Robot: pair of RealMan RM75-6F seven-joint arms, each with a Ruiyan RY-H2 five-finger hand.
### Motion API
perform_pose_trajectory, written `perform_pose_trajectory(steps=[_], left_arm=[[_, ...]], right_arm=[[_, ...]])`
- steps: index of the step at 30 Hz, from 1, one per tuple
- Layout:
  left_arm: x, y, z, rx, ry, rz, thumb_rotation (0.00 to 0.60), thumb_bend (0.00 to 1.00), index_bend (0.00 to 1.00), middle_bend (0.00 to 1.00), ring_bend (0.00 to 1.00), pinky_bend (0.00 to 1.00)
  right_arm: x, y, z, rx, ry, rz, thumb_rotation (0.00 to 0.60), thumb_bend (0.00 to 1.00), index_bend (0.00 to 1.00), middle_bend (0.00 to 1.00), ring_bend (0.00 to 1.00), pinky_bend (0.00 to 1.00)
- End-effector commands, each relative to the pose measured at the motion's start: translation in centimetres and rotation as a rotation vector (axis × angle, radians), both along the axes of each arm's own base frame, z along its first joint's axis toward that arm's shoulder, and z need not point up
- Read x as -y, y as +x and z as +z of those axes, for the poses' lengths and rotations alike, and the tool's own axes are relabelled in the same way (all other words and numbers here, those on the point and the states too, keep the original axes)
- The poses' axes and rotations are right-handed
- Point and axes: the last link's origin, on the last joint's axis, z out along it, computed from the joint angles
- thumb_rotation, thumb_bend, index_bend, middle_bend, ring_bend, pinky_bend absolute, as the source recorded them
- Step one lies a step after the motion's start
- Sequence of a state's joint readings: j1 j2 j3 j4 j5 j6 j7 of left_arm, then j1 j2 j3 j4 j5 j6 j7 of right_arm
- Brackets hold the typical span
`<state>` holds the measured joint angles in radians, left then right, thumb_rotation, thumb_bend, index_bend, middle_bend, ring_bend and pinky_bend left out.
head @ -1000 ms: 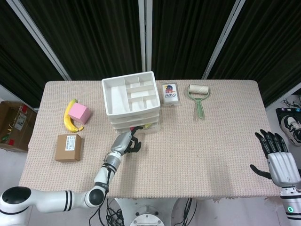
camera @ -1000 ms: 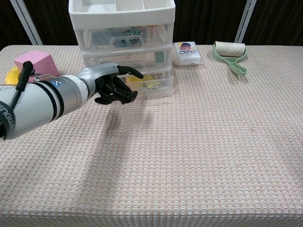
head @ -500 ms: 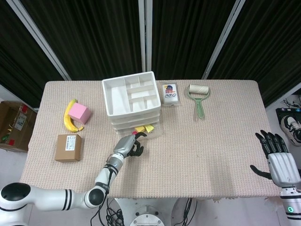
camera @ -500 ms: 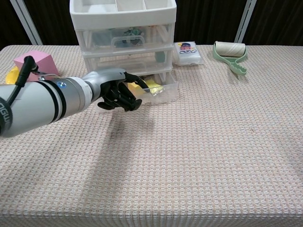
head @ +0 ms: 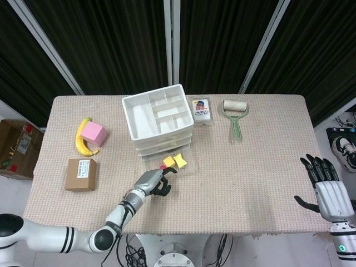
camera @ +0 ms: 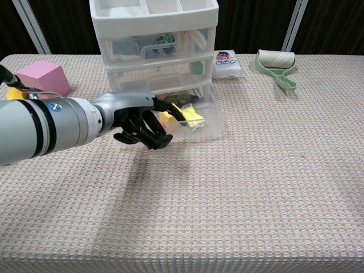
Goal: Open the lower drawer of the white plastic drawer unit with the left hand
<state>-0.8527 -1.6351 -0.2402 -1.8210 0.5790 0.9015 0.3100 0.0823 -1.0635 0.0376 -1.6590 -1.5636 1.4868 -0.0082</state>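
Note:
The white plastic drawer unit (head: 158, 119) (camera: 153, 40) stands at the back middle of the table, its top tray divided into compartments. Its clear lower drawer (head: 177, 167) (camera: 202, 126) is pulled well out toward me and shows yellow items (camera: 190, 116) inside. My left hand (head: 154, 182) (camera: 136, 120) is at the drawer's front left, fingers curled and hooked on the front edge. My right hand (head: 328, 189) hangs off the table's right front corner, fingers spread, holding nothing; only the head view shows it.
A banana (head: 83, 143), a pink cube (head: 93, 132) (camera: 44, 77) and a cardboard box (head: 80, 174) lie left of the unit. To its right are a small packet (head: 201, 110) (camera: 227, 62) and a green lint roller (head: 235, 114) (camera: 277, 63).
My left hand has drawn back toward the table's front, and the lower drawer has slid out with it. The whole unit has shifted and turned slightly. The right hand is still.

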Motion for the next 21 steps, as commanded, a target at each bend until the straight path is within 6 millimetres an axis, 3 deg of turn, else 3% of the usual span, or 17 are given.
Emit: perform_pose_trajectory(steps=[1,11,15,21], left_arm=[[0.3,0.0,0.0,-0.005,-0.016,-0.01,0.6,0.51,0.24,0.77,0.99,1.0],[0.9,-0.1,0.2,-0.009,-0.025,-0.033,0.6,0.51,0.24,0.77,0.99,1.0],[1.0,-0.3,0.5,-0.008,-0.012,-0.046,0.6,0.5,0.15,0.77,0.99,1.0],[1.3,-0.7,1.5,-0.043,0.017,-0.098,0.6,0.5,0.11,0.77,0.98,1.0]], right_arm=[[0.0,0.1,0.0,-0.001,0.001,0.001,0.6,0.06,0.0,0.0,0.0,0.0],[0.1,0.3,-0.1,-0.007,0.001,0.003,0.6,0.06,0.0,0.0,0.0,0.0],[0.1,0.2,0.0,-0.007,-0.002,0.002,0.6,0.06,0.0,0.0,0.0,0.0],[0.1,0.2,0.2,-0.006,-0.003,0.005,0.6,0.06,0.0,0.0,0.0,0.0]])
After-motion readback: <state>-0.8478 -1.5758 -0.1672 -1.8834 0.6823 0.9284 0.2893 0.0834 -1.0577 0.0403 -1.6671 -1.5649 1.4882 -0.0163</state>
